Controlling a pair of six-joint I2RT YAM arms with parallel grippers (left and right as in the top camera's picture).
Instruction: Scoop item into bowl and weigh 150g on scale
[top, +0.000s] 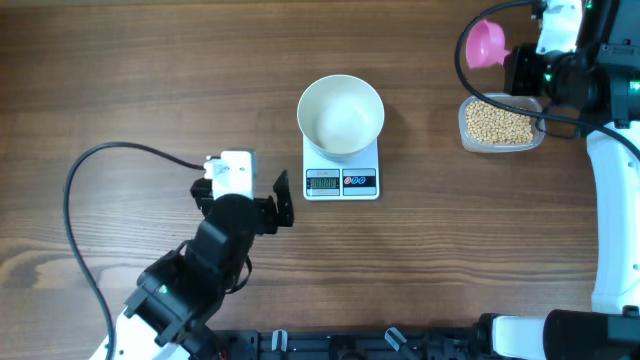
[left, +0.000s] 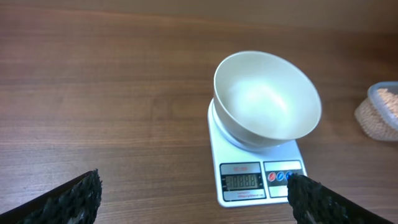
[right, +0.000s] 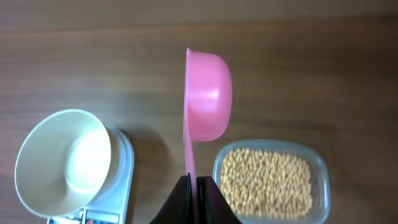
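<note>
Treat the right gripper (right: 193, 186) as the working tool: pressed shut on the thin flat handle of the pink plastic scoop (right: 208, 93), with no gap visible between the fingers. Read the scoop's long axis as running straight ahead of those jaws, cup at the far end, turned on edge with its mouth facing left. Find the small round tan-yellow beans (right: 264, 183) just to the right of the jaws, heaped in the clear rectangular plastic tub (right: 324, 180), beside the handle and nearer than the cup. Expect, as a judgement, to need a roll of the cup towards the beans and a shift to the right before any scooping.

Find the round white deep bowl (right: 37, 155) to the left of the same jaws, seated on the flat white digital scale (top: 341, 182) and empty. Count the right arm as much the nearer to the beans.

Note the left gripper (left: 193, 186) spread wide and holding nothing, with bowl and scale ahead of it and slightly to the right, clear of both fingers.

Use the right wrist view for the clamp on the handle and the offset between cup and tub; cannot tell from it whether the cup carries anything. Use the overhead view for both arms at once and for the tub standing well apart from the scale. Use the left wrist view for the bare bowl floor and the display, digits too blurred to read.
</note>
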